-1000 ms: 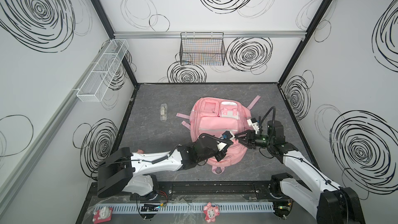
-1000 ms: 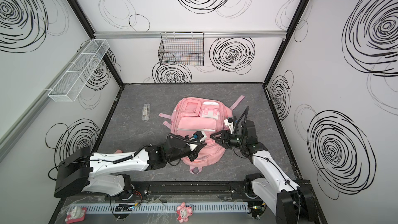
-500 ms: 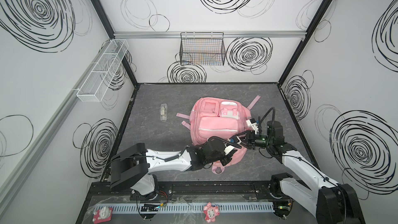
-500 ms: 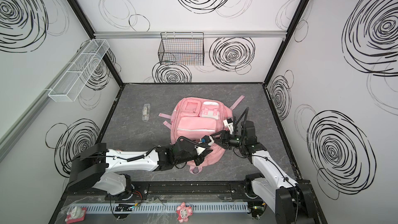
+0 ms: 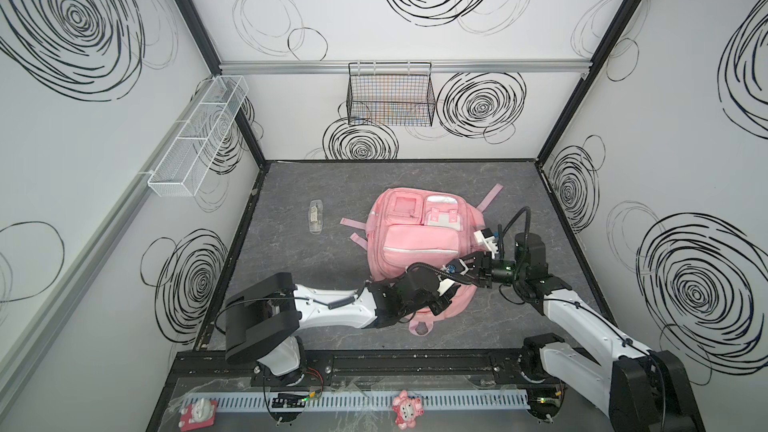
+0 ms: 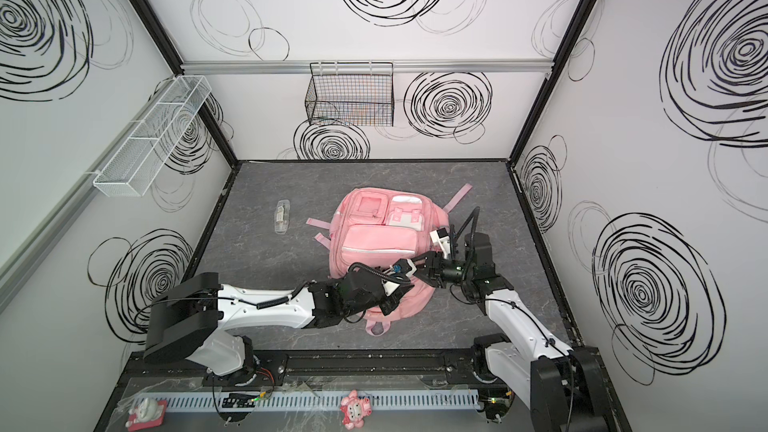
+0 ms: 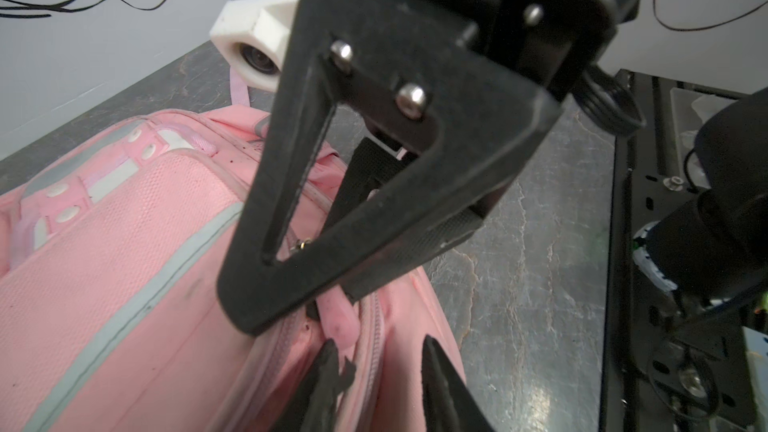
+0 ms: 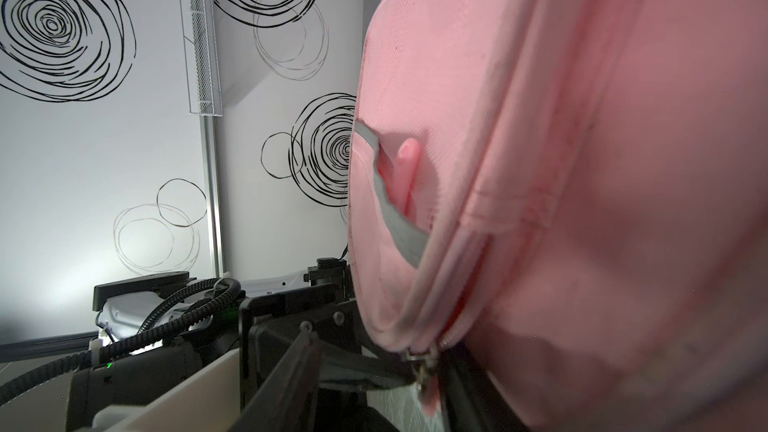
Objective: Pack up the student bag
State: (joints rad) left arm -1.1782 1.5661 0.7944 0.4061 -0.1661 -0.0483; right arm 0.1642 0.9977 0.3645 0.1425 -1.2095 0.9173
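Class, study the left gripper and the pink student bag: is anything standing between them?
Nothing visible separates them. The left gripper, jaws open, is right at the zipper seam of the student bag. Just ahead of it, the right gripper is part open around the pink zipper pull, so that spot is crowded.

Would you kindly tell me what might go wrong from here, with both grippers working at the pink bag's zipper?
1. The right gripper is only part open around the small zipper pull. The tab could slip out.
2. The left gripper is open and grips nothing, so the student bag may slide with the pull instead of unzipping.
3. Both grippers crowd one spot and might collide.
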